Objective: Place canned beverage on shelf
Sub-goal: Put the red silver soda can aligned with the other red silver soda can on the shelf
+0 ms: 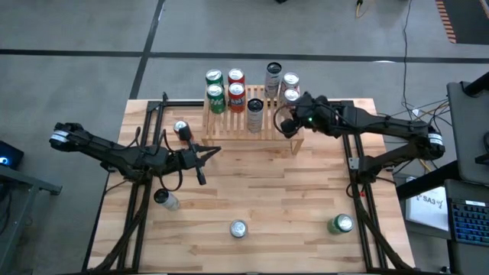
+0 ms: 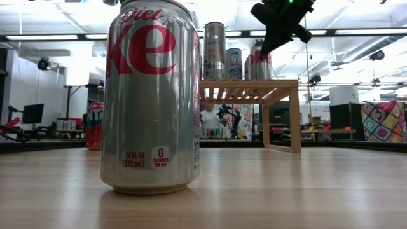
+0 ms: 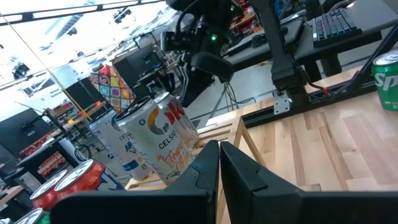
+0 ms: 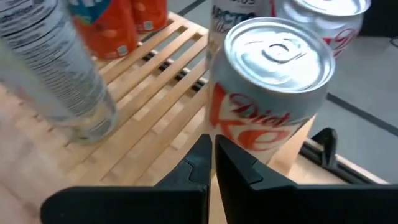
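Observation:
The light-wood slatted shelf (image 1: 238,121) stands at the table's far middle and carries several upright cans: green, red, dark and silver. A silver Diet Coke can (image 4: 273,81) stands on the slats at the shelf's right end. My right gripper (image 4: 213,146) is shut, slanting down just on the near side of that can, above the shelf's right end (image 1: 289,126). My left gripper (image 1: 212,153) is shut and level over the table's left middle, holding nothing. Loose cans stand on the table: silver (image 1: 238,228), green (image 1: 341,223), and silver-red (image 1: 181,128). My right gripper's shut fingertips (image 4: 205,155) stand right in front of the Diet Coke can's lower wall (image 4: 249,140), coming slantwise from above and the near side. I cannot tell whether they touch it. The can stands upright on the slats.
One more can (image 1: 165,199) sits near the left arm. The silver can at the near edge fills the low view's left (image 2: 151,95). Black frame rails (image 1: 359,191) run along both table sides. Bare wood lies between the shelf and the near cans.

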`<move>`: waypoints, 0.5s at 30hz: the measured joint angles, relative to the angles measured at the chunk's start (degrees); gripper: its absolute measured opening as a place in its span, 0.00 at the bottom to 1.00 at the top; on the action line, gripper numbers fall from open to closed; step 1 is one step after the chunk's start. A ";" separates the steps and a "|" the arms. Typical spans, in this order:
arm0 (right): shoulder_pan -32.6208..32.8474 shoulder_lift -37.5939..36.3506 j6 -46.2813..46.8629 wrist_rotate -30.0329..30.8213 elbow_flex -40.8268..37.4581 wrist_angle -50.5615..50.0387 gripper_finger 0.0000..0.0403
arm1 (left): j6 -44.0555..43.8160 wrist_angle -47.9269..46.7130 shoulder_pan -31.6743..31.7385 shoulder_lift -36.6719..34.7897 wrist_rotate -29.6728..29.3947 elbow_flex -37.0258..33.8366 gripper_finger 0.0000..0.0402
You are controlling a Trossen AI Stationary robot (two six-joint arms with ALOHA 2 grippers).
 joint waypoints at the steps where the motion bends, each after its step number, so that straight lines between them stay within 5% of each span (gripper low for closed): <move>1: -0.33 0.00 -0.23 0.19 0.00 0.01 0.03 | 0.00 0.00 -0.02 0.00 0.00 0.00 0.00; 15: -3.70 -0.02 -2.79 0.33 0.00 0.39 0.03 | 0.00 -0.44 0.00 0.02 0.00 0.00 0.00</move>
